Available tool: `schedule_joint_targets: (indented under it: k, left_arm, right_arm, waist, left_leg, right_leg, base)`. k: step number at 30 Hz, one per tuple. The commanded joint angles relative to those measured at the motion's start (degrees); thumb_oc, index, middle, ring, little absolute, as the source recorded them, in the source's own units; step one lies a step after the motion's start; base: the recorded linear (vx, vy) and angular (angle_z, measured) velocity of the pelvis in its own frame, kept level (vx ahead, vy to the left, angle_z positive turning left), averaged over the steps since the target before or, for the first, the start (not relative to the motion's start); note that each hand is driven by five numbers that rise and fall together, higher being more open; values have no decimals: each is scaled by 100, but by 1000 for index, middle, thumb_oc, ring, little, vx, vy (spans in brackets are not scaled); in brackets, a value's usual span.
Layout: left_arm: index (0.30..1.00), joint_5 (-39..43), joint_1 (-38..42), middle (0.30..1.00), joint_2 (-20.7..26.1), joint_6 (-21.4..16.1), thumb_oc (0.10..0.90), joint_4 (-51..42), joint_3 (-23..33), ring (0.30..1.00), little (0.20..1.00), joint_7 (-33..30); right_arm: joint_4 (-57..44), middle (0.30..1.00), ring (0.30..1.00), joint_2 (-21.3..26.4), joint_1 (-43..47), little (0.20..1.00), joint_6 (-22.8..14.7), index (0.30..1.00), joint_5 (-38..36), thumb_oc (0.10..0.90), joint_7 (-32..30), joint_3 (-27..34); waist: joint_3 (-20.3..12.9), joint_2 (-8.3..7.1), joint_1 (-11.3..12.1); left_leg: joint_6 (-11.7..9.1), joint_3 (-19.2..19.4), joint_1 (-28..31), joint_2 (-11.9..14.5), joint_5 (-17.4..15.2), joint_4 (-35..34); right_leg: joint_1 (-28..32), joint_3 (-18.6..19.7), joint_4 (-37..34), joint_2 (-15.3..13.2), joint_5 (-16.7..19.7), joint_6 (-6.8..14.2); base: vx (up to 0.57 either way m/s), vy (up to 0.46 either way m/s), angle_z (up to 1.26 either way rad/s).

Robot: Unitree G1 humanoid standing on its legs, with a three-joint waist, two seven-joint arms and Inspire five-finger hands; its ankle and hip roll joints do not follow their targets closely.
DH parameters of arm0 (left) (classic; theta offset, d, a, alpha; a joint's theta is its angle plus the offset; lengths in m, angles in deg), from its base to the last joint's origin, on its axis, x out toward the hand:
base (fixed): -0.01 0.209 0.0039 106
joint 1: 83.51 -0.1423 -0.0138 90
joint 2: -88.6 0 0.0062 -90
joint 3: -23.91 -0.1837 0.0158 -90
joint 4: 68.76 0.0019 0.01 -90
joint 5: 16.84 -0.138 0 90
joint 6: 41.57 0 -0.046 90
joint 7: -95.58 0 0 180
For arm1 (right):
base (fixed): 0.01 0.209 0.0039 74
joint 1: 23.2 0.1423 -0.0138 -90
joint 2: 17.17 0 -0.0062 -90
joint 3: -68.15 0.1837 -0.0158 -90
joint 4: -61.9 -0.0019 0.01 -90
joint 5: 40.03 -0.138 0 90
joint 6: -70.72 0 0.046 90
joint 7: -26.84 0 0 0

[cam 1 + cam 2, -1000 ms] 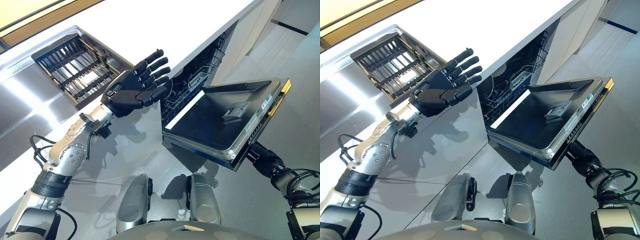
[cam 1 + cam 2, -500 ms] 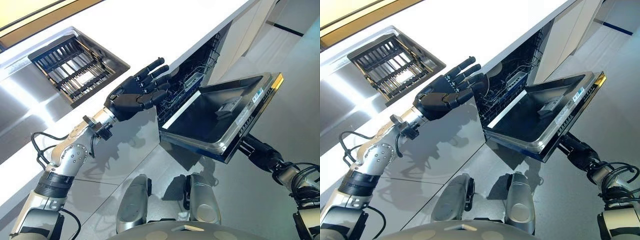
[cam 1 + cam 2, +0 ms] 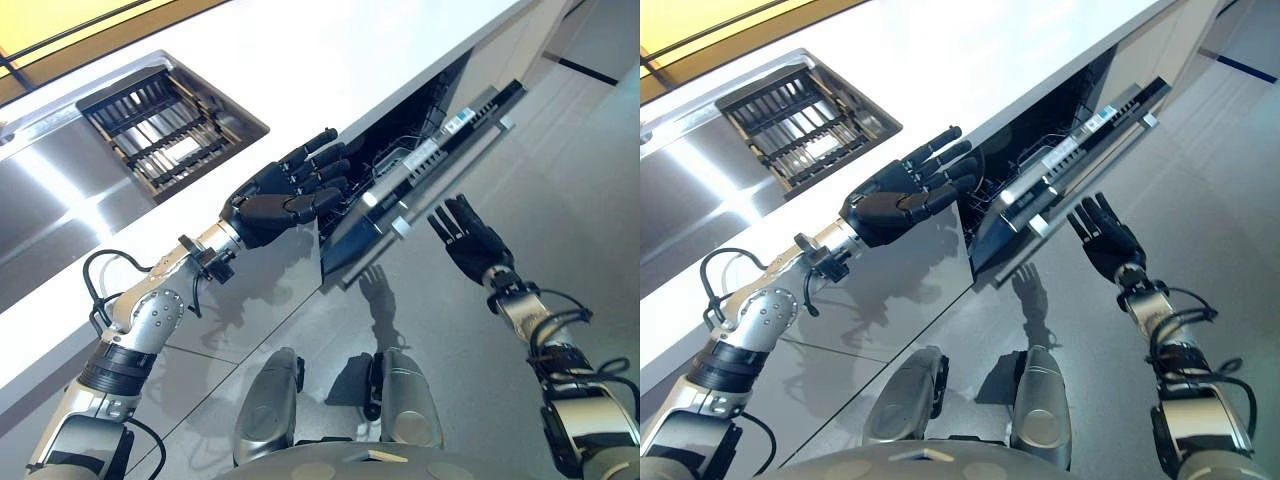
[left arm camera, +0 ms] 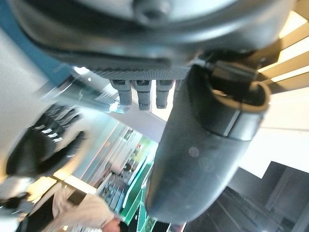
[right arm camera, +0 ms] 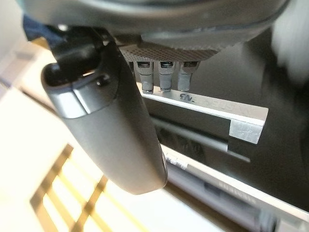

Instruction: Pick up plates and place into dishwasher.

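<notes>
Beneath white counter [image 3: 330,50], dishwasher door [image 3: 420,185] half-raised; both hands' fingers [image 3: 318,165] straight, holding nothing

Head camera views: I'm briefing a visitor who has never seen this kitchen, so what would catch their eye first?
The dishwasher door, hanging half raised below the white counter, with the open right hand just under its outer face. Next, the open left hand, held up at the dishwasher's opening. Then the dark slatted rack set in the sink.

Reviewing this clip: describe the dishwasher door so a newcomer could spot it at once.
Follow the long white countertop to the dark opening beneath its front edge. The dishwasher door hangs there, hinged low and tilted about half open, with the right hand open just below it. Unlike the flat grey cabinet fronts beside it, it carries a silver bar handle.
</notes>
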Motion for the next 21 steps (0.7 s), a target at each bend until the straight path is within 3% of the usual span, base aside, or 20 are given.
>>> schedule_joint_targets:
  k: [1,13,21]
  left_arm:
    - [900,301,419,900,-174,-381,800,-146,153,900,900,41]
    - [900,310,499,900,-210,-495,800,-54,158,900,900,62]
    - [900,278,518,900,-198,-535,800,-114,170,900,900,282]
  right_arm:
    - [-647,900,900,-312,1573,900,-228,900,-475,800,905,231]
    - [-227,900,900,-320,1793,900,-198,900,116,800,423,-13]
    - [-79,900,900,-218,1420,900,-731,900,756,800,-39,-81]
  waist:
    - [-438,-63,302]
    - [-460,-92,369]
    - [-484,-146,304]
  left_leg:
    - [537,488,292,-291,-743,497]
    - [529,472,409,-305,-688,326]
    - [520,475,482,-276,-601,107]
  right_leg:
    - [759,-87,248,389,-191,-312]
    - [834,-161,213,333,-207,-318]
    - [882,-145,60,381,-157,-308]
  base:
    - [22,27,15]
    - [11,17,10]
    - [-24,4,0]
